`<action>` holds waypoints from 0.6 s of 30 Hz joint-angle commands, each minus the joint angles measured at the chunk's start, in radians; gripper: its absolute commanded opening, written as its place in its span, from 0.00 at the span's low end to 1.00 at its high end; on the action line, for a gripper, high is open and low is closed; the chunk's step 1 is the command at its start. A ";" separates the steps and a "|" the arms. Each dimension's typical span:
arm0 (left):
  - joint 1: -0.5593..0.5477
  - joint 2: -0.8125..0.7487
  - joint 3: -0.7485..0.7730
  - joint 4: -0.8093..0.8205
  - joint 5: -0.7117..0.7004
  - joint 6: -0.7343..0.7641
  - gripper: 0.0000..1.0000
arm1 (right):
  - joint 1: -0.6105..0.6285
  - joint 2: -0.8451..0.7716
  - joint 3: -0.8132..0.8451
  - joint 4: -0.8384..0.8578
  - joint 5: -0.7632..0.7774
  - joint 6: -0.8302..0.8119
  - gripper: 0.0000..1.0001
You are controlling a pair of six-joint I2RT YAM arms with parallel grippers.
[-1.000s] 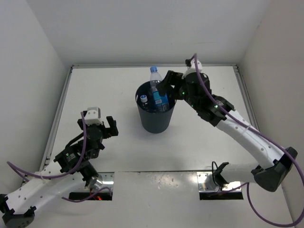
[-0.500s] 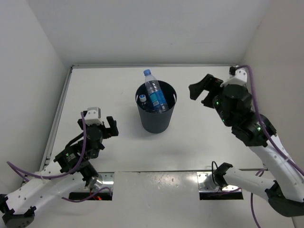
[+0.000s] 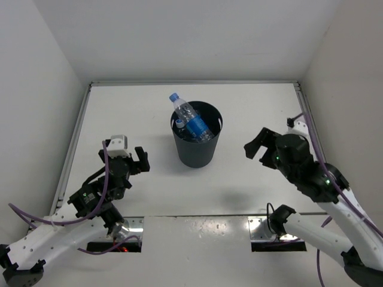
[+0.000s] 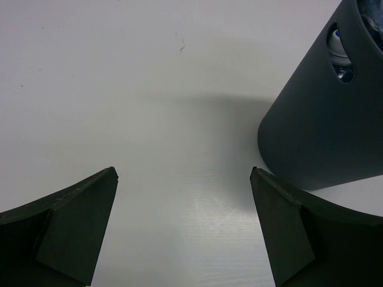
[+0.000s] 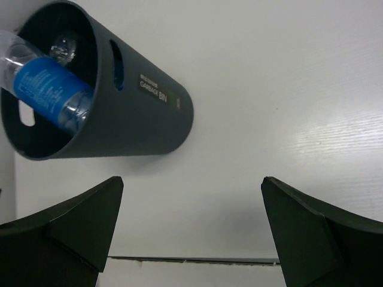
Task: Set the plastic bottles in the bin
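Note:
The dark bin [image 3: 197,153] stands upright mid-table. A clear bottle with a blue label [image 3: 190,120] leans in it, its blue cap sticking out over the far-left rim. Another bottle's cap [image 3: 179,124] shows inside at the left. The right wrist view shows the bin [image 5: 143,119] and the blue-labelled bottle [image 5: 51,86] inside it. The left wrist view shows the bin's wall [image 4: 323,125] with a cap behind a rim notch. My left gripper [image 3: 139,160] is open and empty, left of the bin. My right gripper [image 3: 258,145] is open and empty, right of the bin.
White walls close in the table on three sides. A raised rail runs along the table's left edge [image 3: 75,140] and right edge [image 3: 308,113]. Two base cut-outs [image 3: 114,244] sit at the near edge.
My right gripper has let go of the blue-labelled bottle, drawn back from over the bin and come down to the right. The bottle has tipped leftward inside the bin. The left arm has not moved.

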 commanded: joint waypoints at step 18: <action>0.005 -0.007 0.026 0.019 0.029 0.010 1.00 | -0.073 -0.115 -0.220 -0.064 -0.133 0.160 0.99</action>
